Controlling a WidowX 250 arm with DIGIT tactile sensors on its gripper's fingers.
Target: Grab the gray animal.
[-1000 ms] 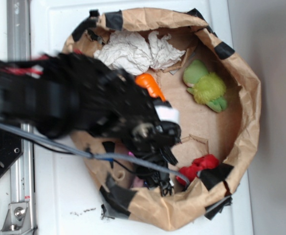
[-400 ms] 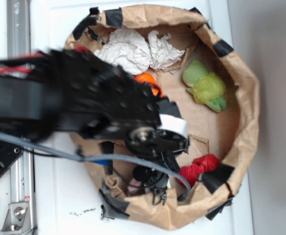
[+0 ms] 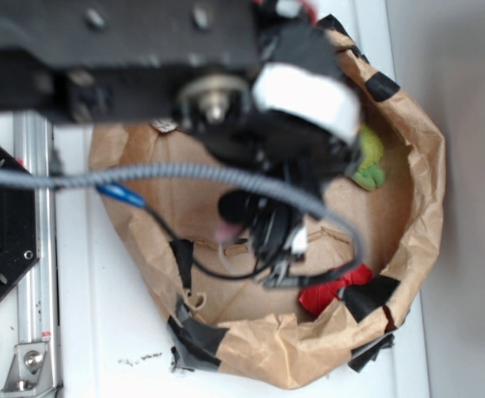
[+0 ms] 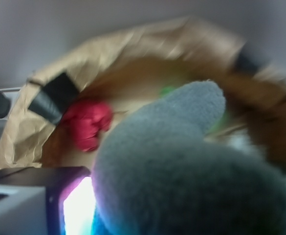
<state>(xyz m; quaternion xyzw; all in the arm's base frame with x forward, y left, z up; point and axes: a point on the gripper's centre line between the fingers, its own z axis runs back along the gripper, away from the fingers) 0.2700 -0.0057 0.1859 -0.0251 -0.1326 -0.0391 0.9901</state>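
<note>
My end effector [image 3: 267,240] grips the gray animal [image 4: 182,171], lifted above the paper bag [image 3: 408,215]; the red cloth [image 3: 329,290] lies inside the bag at its near wall.

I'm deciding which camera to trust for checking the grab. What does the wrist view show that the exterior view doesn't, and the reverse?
Wrist only: the gray animal fills the frame, right against the camera. Exterior only: the blurred arm, the gripper raised over the paper bag, a pink bit at its jaws, the green plush toy and the gray cable. Both: the bag and the red cloth item.
</note>
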